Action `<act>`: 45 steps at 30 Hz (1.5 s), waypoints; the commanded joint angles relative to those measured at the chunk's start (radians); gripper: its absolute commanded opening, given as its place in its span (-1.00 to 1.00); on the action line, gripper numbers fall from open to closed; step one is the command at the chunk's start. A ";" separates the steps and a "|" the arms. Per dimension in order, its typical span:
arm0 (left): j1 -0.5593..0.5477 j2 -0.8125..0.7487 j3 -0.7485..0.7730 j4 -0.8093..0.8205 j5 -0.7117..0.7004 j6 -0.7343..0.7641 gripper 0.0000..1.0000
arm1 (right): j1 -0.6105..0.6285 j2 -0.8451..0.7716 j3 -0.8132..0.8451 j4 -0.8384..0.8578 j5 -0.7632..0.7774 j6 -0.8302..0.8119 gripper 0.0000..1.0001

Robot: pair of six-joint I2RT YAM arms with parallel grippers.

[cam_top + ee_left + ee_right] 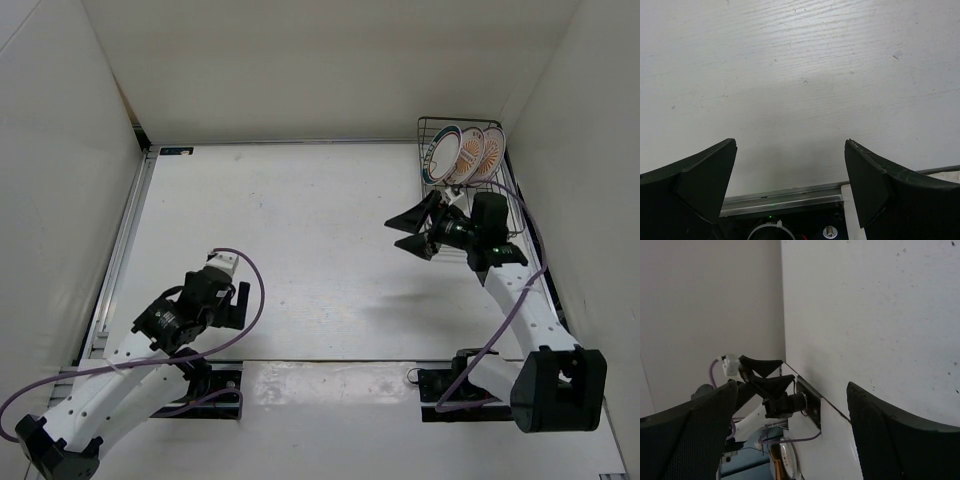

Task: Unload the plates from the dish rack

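Note:
The black wire dish rack (pixel 500 215) stands at the table's far right, against the side wall. Three plates stand upright in its far end: one with a dark rim ring (pixel 440 153) and two with orange sunburst centres (pixel 469 153) (pixel 491 154). My right gripper (pixel 392 232) (pixel 792 425) hangs open and empty just left of the rack's middle, turned on its side, its fingertips pointing left, away from the rack. My left gripper (pixel 236 302) (pixel 790 170) is open and empty, low over the near left of the table. Neither wrist view shows the rack or the plates.
White walls close in the table on the left, back and right. A metal rail (pixel 125 240) runs along the left edge. The near edge holds both arm bases (pixel 210 385) (pixel 450 385), a rail (pixel 785 197) and purple cables (pixel 255 285).

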 commanded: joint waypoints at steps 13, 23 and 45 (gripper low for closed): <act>0.000 -0.042 0.012 -0.031 -0.048 -0.068 1.00 | -0.032 0.119 0.603 -0.494 0.590 -0.339 0.08; -0.002 -0.030 0.001 -0.001 -0.032 -0.014 1.00 | -0.053 0.475 0.829 -0.273 0.974 -0.506 0.50; -0.003 0.043 0.023 -0.018 0.113 0.010 1.00 | -0.058 1.064 1.263 -0.310 1.069 -0.664 0.38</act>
